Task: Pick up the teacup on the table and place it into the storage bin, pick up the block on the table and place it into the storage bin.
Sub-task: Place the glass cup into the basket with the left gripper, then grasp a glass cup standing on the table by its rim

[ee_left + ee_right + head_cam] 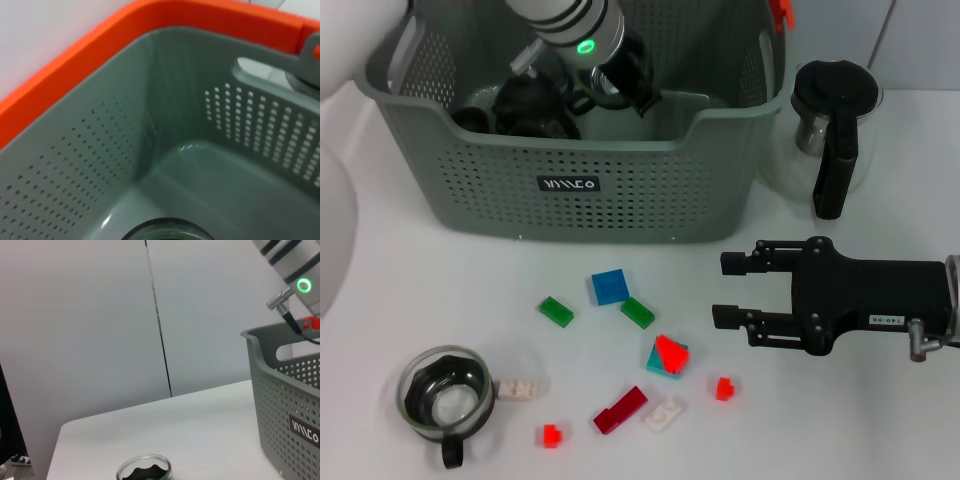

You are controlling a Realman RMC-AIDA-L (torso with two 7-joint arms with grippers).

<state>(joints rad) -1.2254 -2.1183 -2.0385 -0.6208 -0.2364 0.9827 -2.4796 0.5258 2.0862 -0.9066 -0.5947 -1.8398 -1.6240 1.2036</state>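
Note:
A glass teacup with a black handle stands on the table at the front left; the right wrist view shows the teacup's rim too. Several small blocks lie mid-table, among them a blue block and a red block on a teal one. At the back is the grey-green storage bin. My left gripper reaches down inside it. A round glass rim shows just under the left wrist, near the bin's floor. My right gripper hovers open, right of the blocks, holding nothing.
A clear glass pitcher with a black handle stands right of the bin, behind my right arm. Green blocks, a dark red one and white ones are scattered between the teacup and my right gripper.

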